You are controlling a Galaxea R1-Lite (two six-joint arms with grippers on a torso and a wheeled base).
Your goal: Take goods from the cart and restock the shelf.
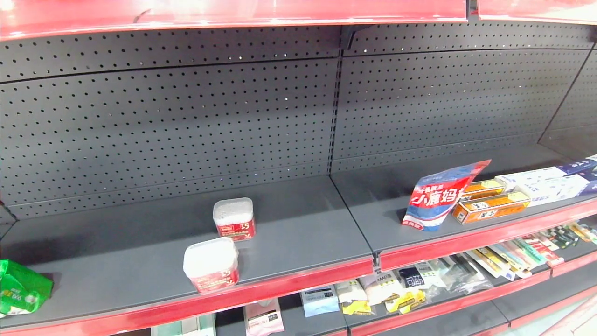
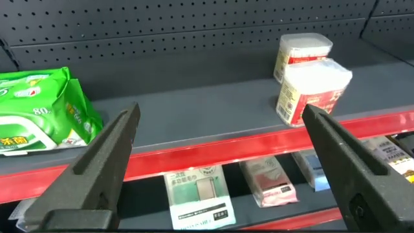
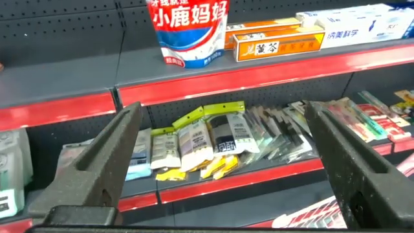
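We have nothing in hand: the left claw (image 2: 221, 115) is spread wide and empty before the left bay of the shelf (image 1: 289, 233), and the right claw (image 3: 224, 110) is equally wide and empty in front of the right bay.

Our main worry is the near tub (image 1: 211, 263), which stands right at the shelf's red front lip. An arm swinging in with new goods could clip it and send it off the edge. The far tub (image 1: 234, 218), just behind it, narrows the free space there.

On the right, the blue-and-red pouch (image 1: 438, 196) leans against the orange boxes (image 1: 489, 207). A nudge could tip it flat or off the front.

The green wipes pack (image 1: 21, 287) sits at the far left, so goods set down carelessly there may crowd it.
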